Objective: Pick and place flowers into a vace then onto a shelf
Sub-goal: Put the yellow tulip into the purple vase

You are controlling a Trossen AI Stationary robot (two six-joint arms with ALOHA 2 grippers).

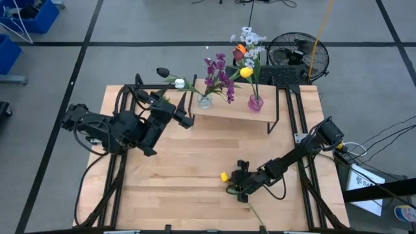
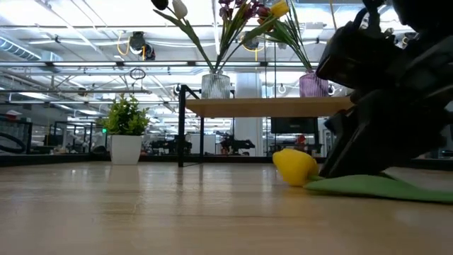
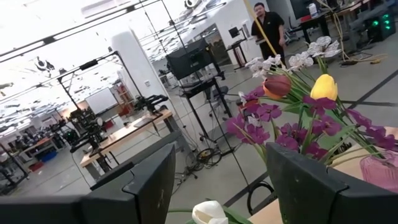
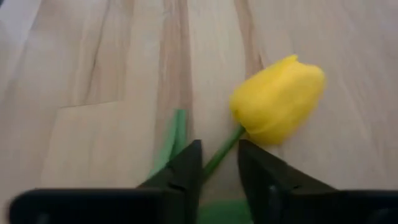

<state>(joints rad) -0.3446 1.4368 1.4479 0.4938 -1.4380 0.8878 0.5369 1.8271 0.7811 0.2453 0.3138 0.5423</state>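
Straddling the stem of a yellow tulip (image 4: 278, 99) lying on the worktop (image 1: 182, 175), right hand (image 4: 219, 163) not yet clenched. Hovering released beside the shelf (image 1: 227, 109), left hand (image 1: 184, 112).

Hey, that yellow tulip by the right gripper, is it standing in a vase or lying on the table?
Lying flat on the table. The yellow tulip rests on the wood, its stem running between the right gripper's fingers.

Partly readable lettering, "SA…", on a white panel at the right edge of the high view.
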